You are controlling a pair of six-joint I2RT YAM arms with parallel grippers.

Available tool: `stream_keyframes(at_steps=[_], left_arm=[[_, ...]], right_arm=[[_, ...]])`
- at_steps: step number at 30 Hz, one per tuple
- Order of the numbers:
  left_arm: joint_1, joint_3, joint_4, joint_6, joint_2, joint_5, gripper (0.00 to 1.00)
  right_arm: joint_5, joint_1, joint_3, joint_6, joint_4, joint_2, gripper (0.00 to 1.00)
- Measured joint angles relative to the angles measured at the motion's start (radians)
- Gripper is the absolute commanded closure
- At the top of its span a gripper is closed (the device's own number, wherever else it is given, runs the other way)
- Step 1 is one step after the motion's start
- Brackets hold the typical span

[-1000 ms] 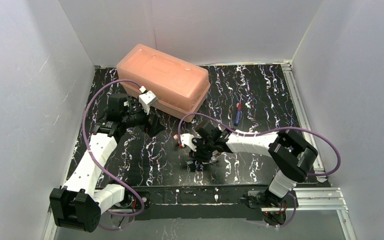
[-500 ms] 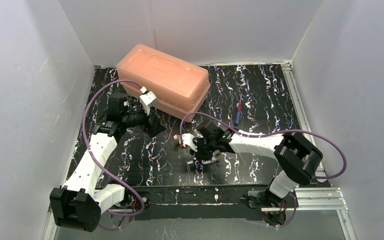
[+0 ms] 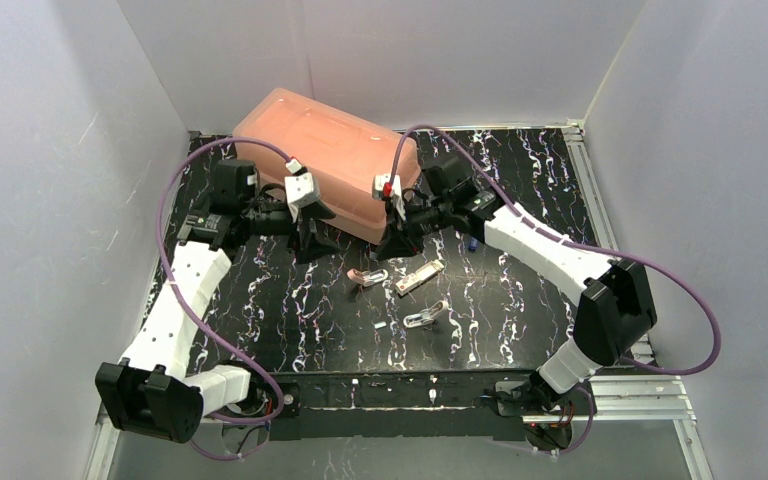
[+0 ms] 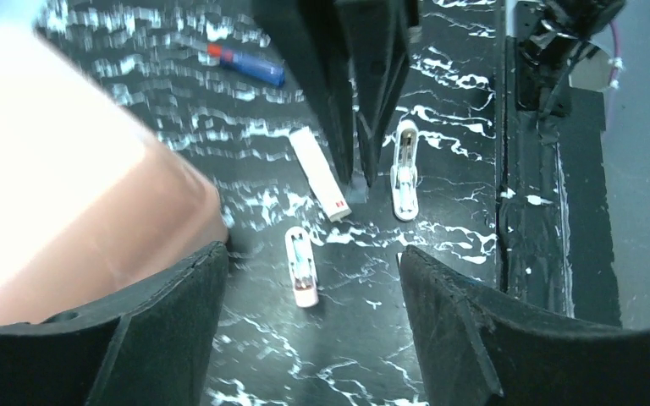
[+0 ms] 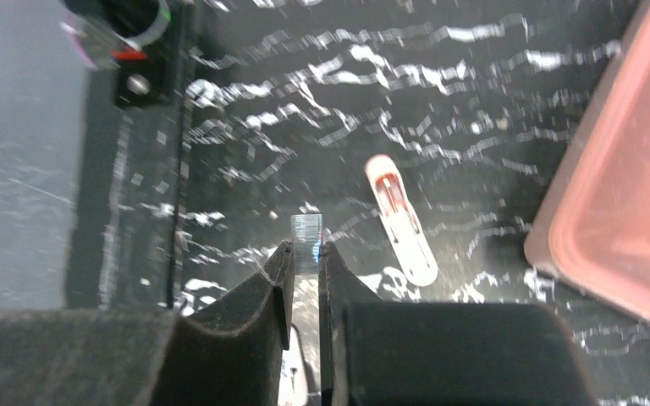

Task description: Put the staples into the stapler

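Staples [image 5: 307, 228]: strip clamped in right claw [image 5: 306, 252]
Left claw [image 4: 311, 250]: apart, holding nothing
Stapler [image 4: 404, 169]: lying on worktop [image 3: 530, 300]

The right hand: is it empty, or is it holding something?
Holding. The right hand is closed on a thin silvery strip, probably staples, and the end of the strip sticks out past its tips in the right wrist view.
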Motion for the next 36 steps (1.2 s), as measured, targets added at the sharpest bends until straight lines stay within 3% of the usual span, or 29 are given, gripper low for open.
stream_keyframes(at_steps=[8,16,25,36], left_arm=[[-0.122,0.337,-0.284,0.325,0.130,0.051,0.35],[-0.225,0.407,-0.520,0.578,0.206,0.039,0.41],[-0.307,0.424,-0.583,0.651,0.216,-0.002,0.54],[-0.332,0.424,-0.571,0.679,0.242,-0.074,0.65]], right_arm=[[-0.227,-0.018,0.099,0.144,-0.011,0.005,0.86],[-0.362,-0.061,0.090,0.284,0.037,0.013,0.86],[-0.428,-0.082,-0.048,0.560,0.306,0.010,0.86],[-0.455,-0.086,-0.059,0.689,0.457,0.010,0.86]])
